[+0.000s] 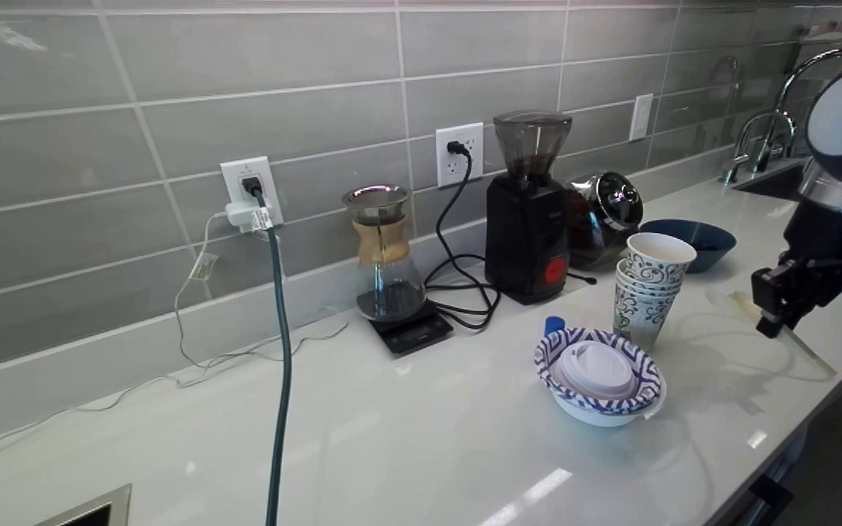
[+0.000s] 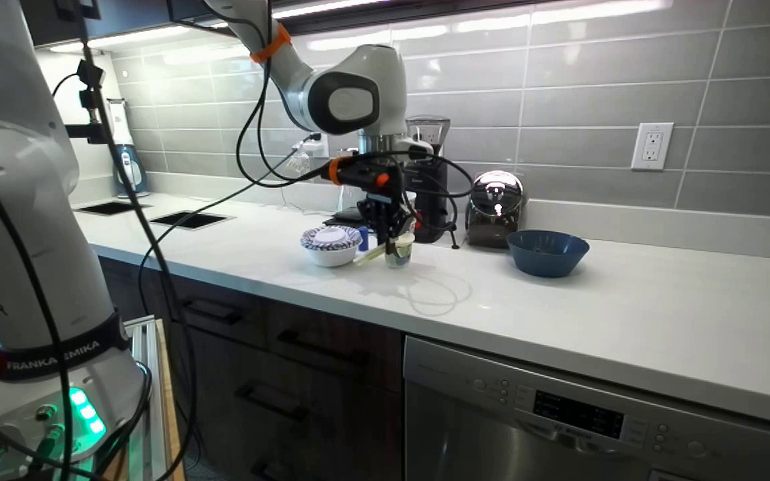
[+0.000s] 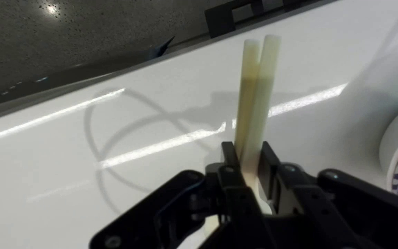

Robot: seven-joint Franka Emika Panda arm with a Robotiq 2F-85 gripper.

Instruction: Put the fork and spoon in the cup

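The white patterned cup stands in a small stack [image 1: 642, 310] on the counter, with a tilted cup [image 1: 658, 256] at its top. The cup also shows in an exterior view [image 2: 400, 252], partly hidden behind the gripper. My gripper [image 3: 247, 150] is shut on two cream utensils, the fork and spoon [image 3: 256, 90], held side by side by their handles. Their handle ends point toward the counter's front edge. Their heads are mostly hidden, so I cannot tell which is which. In an exterior view the gripper [image 1: 770, 325] is above the counter, apart from the cups and nearer the front edge.
A blue-and-white patterned bowl [image 1: 549, 358] with white lids stands beside the cups, with a blue-capped item [image 1: 554, 325] behind it. A dark blue bowl [image 2: 547, 254], black grinder [image 1: 527, 234], tilted glass jar [image 1: 600, 219] and carafe [image 1: 389, 285] stand near the wall.
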